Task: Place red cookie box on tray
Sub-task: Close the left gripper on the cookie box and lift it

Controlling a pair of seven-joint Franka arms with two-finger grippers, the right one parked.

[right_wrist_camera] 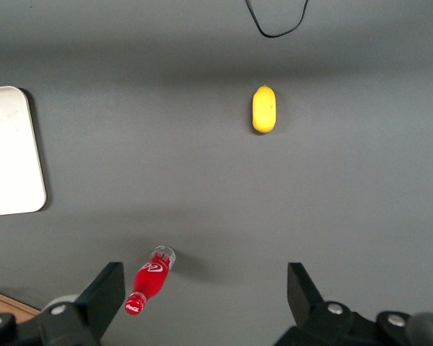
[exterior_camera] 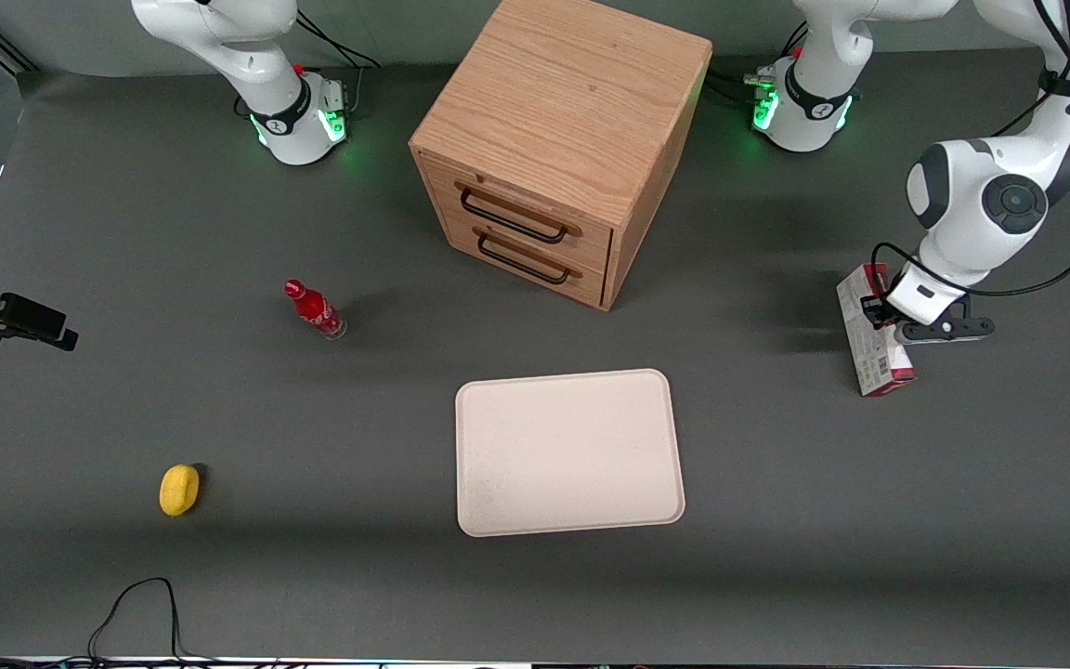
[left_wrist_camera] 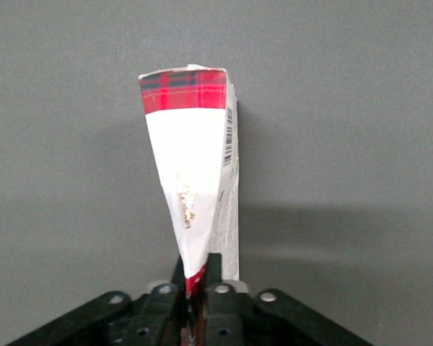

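The red cookie box (exterior_camera: 872,346) is a slim carton with red tartan ends and white printed panels, out toward the working arm's end of the table. My gripper (exterior_camera: 880,312) is shut on it, with the fingers pinching one end of the red cookie box (left_wrist_camera: 191,180) while the rest of the carton stretches away over the grey table. Whether the box rests on the table or hangs just above it is unclear. The cream-beige tray (exterior_camera: 568,452) lies flat with nothing on it, in front of the drawer cabinet and well apart from the box. An edge of the tray (right_wrist_camera: 11,151) shows in the right wrist view.
A wooden drawer cabinet (exterior_camera: 558,139) with two black handles stands farther from the front camera than the tray. A small red bottle (exterior_camera: 315,309) and a yellow object (exterior_camera: 179,489) lie toward the parked arm's end. A black cable (exterior_camera: 140,595) loops near the table's front edge.
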